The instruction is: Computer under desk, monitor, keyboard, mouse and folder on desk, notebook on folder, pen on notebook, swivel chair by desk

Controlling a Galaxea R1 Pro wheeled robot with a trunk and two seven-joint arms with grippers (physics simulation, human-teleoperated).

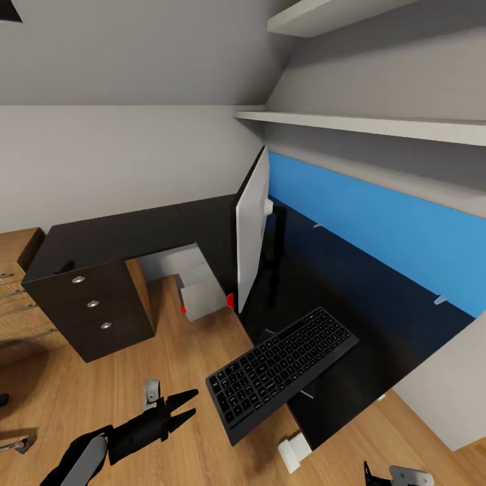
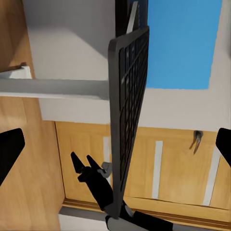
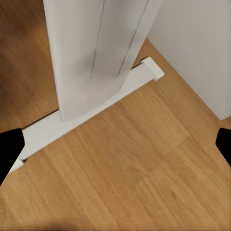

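Seen from the left wrist, the keyboard (image 2: 129, 115) shows nearly edge-on, a long slim slab with a dark grey frame and rows of black keys, reaching past the edge of the tabletop. Behind it lies a bright blue panel (image 2: 180, 43) and pale grey wall. A white bar (image 2: 53, 89) runs across towards the keyboard, with a small white foot (image 2: 17, 72) on wooden floor (image 2: 12, 38). Past the keyboard's near end, a black gripper (image 2: 83, 161) on a dark arm stands with its two pointed fingers (image 2: 76, 161) spread apart, close beside the keyboard's edge. Light wooden panelling (image 2: 159, 163) sits beyond. This camera's own two fingers (image 2: 9, 151) frame the scene, wide apart, holding nothing.
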